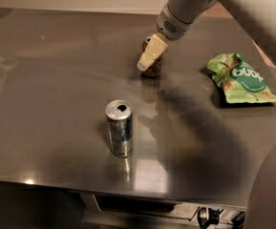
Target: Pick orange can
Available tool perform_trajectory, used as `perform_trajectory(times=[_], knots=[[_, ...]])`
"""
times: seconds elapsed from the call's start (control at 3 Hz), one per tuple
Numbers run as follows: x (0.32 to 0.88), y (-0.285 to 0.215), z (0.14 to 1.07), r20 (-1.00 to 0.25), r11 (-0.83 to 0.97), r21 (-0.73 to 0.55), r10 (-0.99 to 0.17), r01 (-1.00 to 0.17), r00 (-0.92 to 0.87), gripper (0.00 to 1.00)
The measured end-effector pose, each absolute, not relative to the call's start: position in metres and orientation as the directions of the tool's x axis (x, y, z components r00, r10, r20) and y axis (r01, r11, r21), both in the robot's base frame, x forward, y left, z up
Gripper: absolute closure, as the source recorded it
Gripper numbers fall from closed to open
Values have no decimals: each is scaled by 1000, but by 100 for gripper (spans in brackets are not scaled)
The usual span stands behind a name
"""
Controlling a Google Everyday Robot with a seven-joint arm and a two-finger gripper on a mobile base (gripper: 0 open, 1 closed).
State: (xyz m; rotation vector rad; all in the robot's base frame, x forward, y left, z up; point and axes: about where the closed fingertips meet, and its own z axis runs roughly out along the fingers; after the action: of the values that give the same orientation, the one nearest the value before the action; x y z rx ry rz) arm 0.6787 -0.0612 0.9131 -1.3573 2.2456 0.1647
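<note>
Gripper (147, 60) at the orange can (156, 68) on a steel table (51, 85).

Reaching down from the upper right, the pale arm (187, 6) ends in a cream-coloured gripper that lies across the front of the orange can and covers most of it, so only the can's top rim, a strip of its left side, its right side and base show; whether the gripper is wide, narrow or closed on the can cannot be told from this angle. The orange can stands upright on the far middle of the table. A silver and blue can (119, 128) stands upright well apart from it, nearer the front edge, with its pull-tab opening facing up. A crumpled green snack bag (242, 78) lies flat to the right of the orange can, apart from it.
</note>
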Motion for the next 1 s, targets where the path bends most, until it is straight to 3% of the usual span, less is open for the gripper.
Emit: perform_trajectory(times=[0.67,1.0], knots=[[697,-54,899,-479,522,-108,-773,-846,-416,1],[700,-53,896,-481,522,-91,-769,-848,-422,19]])
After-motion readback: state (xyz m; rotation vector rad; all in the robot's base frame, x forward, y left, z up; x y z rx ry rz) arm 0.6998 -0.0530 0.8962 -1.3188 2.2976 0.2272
